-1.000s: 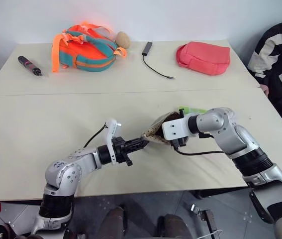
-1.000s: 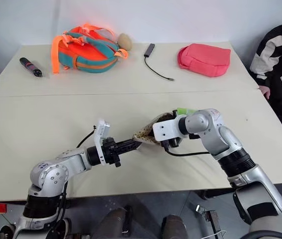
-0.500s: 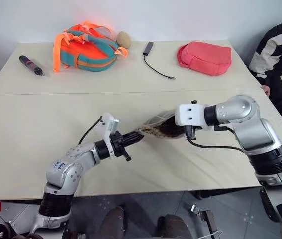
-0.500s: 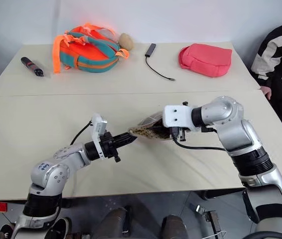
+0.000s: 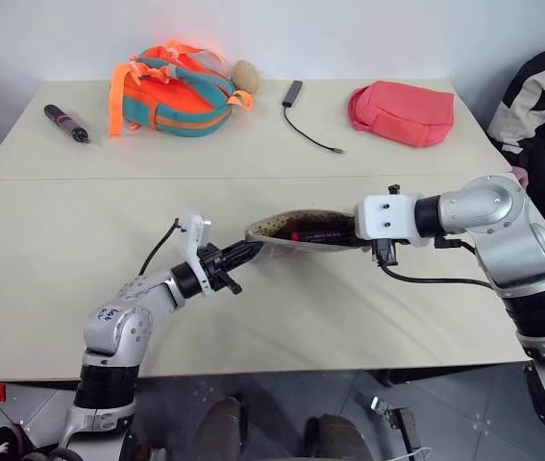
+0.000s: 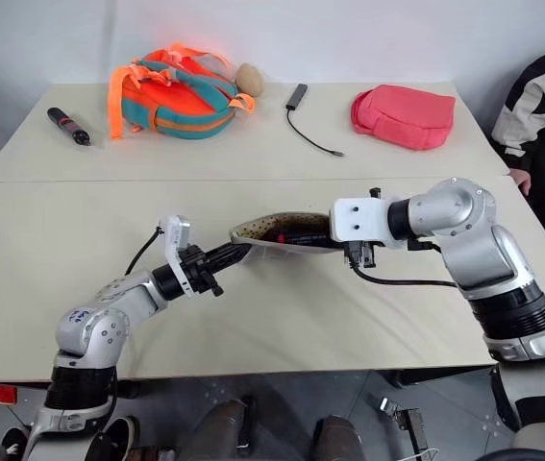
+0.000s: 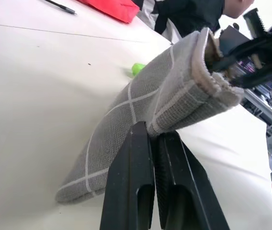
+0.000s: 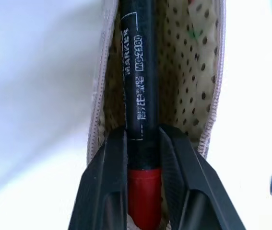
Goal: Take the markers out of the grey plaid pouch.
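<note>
Right gripper [image 8: 143,158] clamped on the black marker [image 8: 138,72] has pulled up and right, sliding it partway out while left gripper [image 7: 155,143] pinches the grey plaid pouch [image 5: 296,230] corner.

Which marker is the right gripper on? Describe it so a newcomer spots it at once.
Start at the near table, where the grey plaid pouch hangs stretched between the left gripper and the right gripper. Inside its open, dotted-lined mouth lies the black marker, clamped by the right gripper. White print and a red end distinguish it from the green marker on the table.
</note>
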Action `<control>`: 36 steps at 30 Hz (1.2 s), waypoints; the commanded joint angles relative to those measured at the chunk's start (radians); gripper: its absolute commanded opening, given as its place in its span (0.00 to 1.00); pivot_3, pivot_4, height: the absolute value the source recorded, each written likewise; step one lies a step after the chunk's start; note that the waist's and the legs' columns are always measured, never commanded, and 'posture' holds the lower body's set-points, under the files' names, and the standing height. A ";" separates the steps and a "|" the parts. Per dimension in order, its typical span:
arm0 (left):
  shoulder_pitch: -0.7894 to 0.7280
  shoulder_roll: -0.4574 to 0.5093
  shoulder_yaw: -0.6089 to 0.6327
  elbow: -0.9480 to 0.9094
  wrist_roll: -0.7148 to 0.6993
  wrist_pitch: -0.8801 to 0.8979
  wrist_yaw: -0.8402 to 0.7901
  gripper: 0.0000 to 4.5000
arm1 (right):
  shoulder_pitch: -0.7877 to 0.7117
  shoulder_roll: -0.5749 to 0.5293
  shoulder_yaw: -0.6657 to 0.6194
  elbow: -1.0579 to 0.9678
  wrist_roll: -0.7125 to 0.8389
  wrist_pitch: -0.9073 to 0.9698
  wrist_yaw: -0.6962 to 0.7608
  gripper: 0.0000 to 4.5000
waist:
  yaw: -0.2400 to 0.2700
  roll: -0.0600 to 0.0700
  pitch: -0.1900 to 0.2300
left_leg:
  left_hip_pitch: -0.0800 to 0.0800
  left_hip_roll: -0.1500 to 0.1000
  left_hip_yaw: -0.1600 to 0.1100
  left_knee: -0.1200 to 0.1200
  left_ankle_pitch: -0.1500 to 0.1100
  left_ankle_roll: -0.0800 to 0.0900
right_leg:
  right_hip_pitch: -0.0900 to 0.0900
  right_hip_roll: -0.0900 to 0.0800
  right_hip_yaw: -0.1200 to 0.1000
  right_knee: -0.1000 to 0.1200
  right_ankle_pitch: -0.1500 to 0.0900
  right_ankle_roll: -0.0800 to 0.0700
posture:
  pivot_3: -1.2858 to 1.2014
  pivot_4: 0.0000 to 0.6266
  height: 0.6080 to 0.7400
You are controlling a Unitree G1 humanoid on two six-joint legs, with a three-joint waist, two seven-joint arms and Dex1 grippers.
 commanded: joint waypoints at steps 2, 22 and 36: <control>-0.005 0.039 -0.028 -0.029 0.083 -0.091 -0.029 0.00 | -0.011 0.025 -0.061 -0.039 0.092 0.023 0.002 0.13 | 0.000 0.000 0.000 | 0.000 0.000 0.000 0.000 0.000 0.000 | 0.000 0.000 0.000 0.000 0.000 0.000 | 0.52 0.24 1.00; -0.045 0.265 0.095 0.060 0.363 -0.471 -0.032 0.00 | 0.010 0.009 -0.180 -0.001 0.207 0.065 -0.128 0.13 | 0.001 0.000 0.000 | -0.001 0.000 0.001 -0.001 0.000 0.000 | -0.003 0.000 0.000 0.001 0.000 0.000 | 0.52 0.24 1.00; 0.140 0.378 0.047 0.140 0.912 -0.794 0.248 0.00 | 0.244 0.060 -0.114 0.218 -0.016 -0.213 -0.368 0.13 | -0.006 0.000 0.000 | 0.000 0.001 0.007 -0.005 -0.001 0.000 | -0.007 -0.001 0.004 0.003 0.000 0.000 | 0.52 0.24 1.00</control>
